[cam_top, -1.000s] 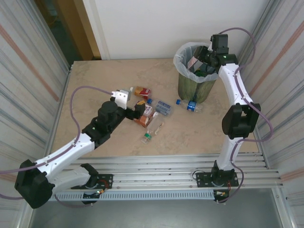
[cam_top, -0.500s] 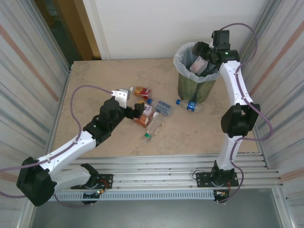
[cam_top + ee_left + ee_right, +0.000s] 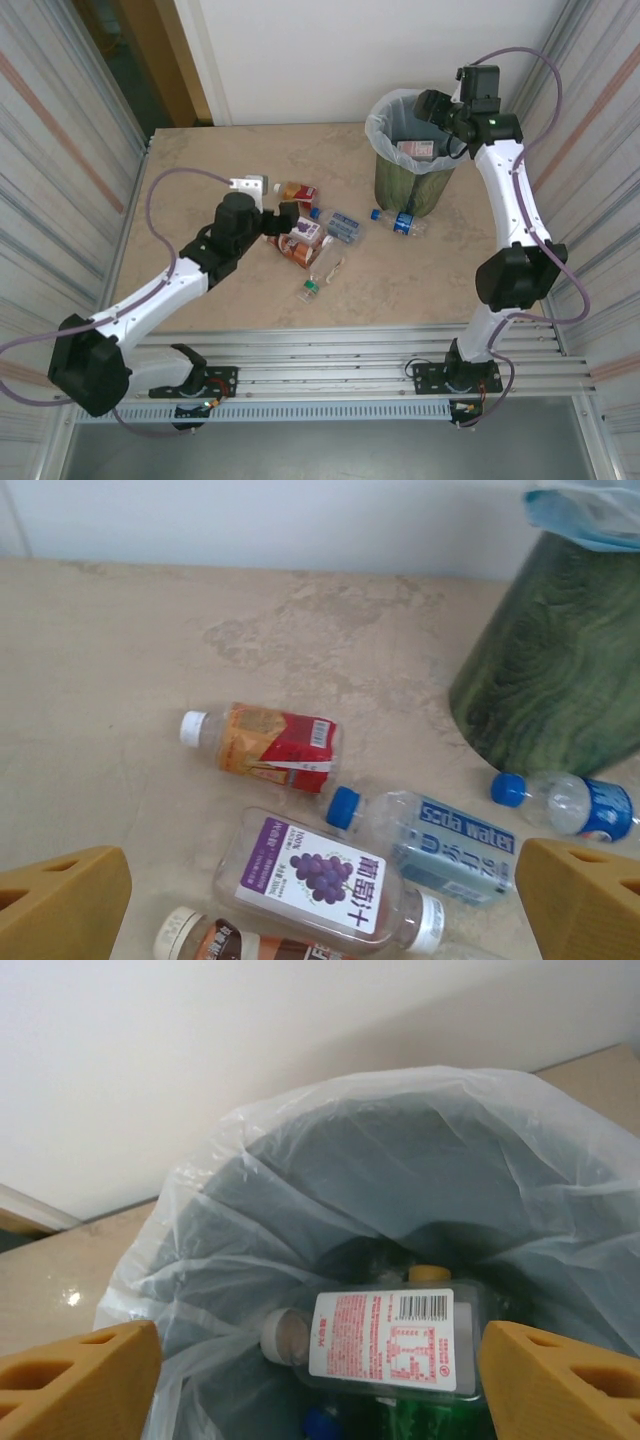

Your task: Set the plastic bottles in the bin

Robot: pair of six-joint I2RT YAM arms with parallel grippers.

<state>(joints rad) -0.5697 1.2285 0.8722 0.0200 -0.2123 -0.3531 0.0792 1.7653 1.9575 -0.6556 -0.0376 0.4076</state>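
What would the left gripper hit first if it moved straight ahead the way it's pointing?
Probably the back wall ahead of the open left gripper, though depth is unclear.

Soft, even white light fills every view, bright and without harsh shadows; the bin (image 3: 408, 188) throws only a faint shadow at its foot. Inside the bin it is dim, its liner (image 3: 300, 1150) slightly glossy, and left of the bin the table (image 3: 70, 1298) bears one small glare spot.
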